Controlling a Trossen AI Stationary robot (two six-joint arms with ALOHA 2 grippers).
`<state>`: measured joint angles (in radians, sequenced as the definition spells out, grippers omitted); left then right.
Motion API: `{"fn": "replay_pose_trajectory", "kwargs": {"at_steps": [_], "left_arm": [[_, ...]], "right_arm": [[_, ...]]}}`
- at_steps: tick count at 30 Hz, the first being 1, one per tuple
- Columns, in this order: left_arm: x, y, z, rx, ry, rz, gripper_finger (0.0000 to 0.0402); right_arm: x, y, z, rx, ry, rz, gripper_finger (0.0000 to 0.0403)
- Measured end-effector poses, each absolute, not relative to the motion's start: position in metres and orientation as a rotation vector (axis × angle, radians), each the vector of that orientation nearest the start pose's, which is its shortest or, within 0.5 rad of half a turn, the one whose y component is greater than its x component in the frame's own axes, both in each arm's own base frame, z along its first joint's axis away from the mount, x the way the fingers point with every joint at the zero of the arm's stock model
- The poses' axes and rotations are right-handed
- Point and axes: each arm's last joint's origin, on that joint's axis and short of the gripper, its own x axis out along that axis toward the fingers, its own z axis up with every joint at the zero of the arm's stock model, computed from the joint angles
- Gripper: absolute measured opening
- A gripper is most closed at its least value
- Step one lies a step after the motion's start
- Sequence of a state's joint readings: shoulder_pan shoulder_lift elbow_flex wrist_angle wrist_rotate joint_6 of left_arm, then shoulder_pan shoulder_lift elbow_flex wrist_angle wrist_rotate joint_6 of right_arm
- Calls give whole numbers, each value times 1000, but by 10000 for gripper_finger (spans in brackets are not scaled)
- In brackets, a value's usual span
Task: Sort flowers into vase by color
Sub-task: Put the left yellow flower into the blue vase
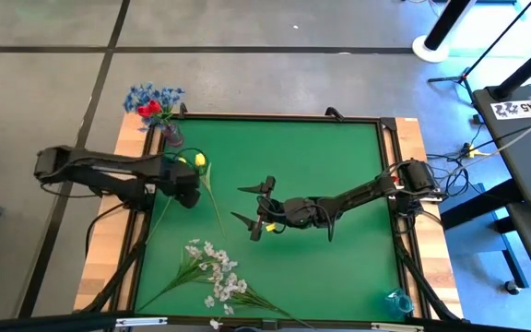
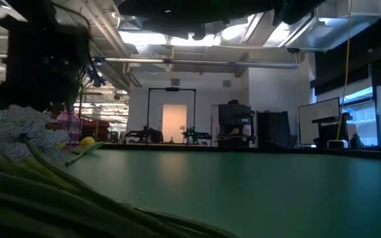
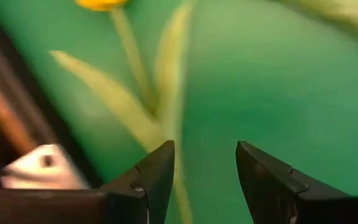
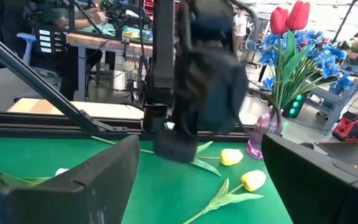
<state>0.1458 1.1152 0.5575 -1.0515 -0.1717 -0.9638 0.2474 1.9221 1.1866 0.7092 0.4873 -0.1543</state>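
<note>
Both arms reached over the green surface [image 1: 302, 166] in the high view. The left hand [image 1: 188, 189] sat near the surface's left edge, just beside two yellow tulips [image 1: 199, 160] whose stalks ran down across the green. The right hand [image 1: 252, 205] hovered near the middle, fingers spread wide and empty. White blossom sprays [image 1: 218, 275] lay near the front edge. A purple vase [image 1: 171, 136] at the back-left corner held red tulips [image 1: 149, 108] and blue sprigs [image 1: 155, 94]. A small clear blue vase [image 1: 397, 301] stood at the front-right corner.

Low view: green stalks and white blossoms lay closest to the lens at the left; one yellow bud [image 2: 87, 141] rested on the surface farther back.

Left wrist view: the two dark fingers [image 3: 157, 168] stood apart, with a green stalk [image 3: 180, 193] running between them; no contact with it could be confirmed. A yellow bud showed beyond.

Right wrist view: the spread fingers [image 4: 98, 180] framed the left arm [image 4: 197, 81], two yellow buds [image 4: 253, 180] on the surface, and the purple vase [image 4: 265, 127] with red and blue flowers.
</note>
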Motion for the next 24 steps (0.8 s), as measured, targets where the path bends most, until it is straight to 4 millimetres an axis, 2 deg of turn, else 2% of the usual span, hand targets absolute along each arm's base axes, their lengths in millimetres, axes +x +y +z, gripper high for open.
{"fn": "replay_pose_trajectory", "kwargs": {"at_steps": [5,11,15,20,24], "left_arm": [[149,38,143,-652,1479,1056,166],[156,47,133,-631,1546,971,160],[159,34,135,-539,1504,971,114],[159,9,137,-406,1468,962,17],[165,-21,152,-351,1424,939,5]], "right_arm": [[416,92,228,-167,53,-229,335],[416,92,226,-176,75,-227,335],[416,92,226,-184,73,-227,335],[416,91,226,-187,73,-229,335],[416,91,226,-208,77,-250,335]]}}
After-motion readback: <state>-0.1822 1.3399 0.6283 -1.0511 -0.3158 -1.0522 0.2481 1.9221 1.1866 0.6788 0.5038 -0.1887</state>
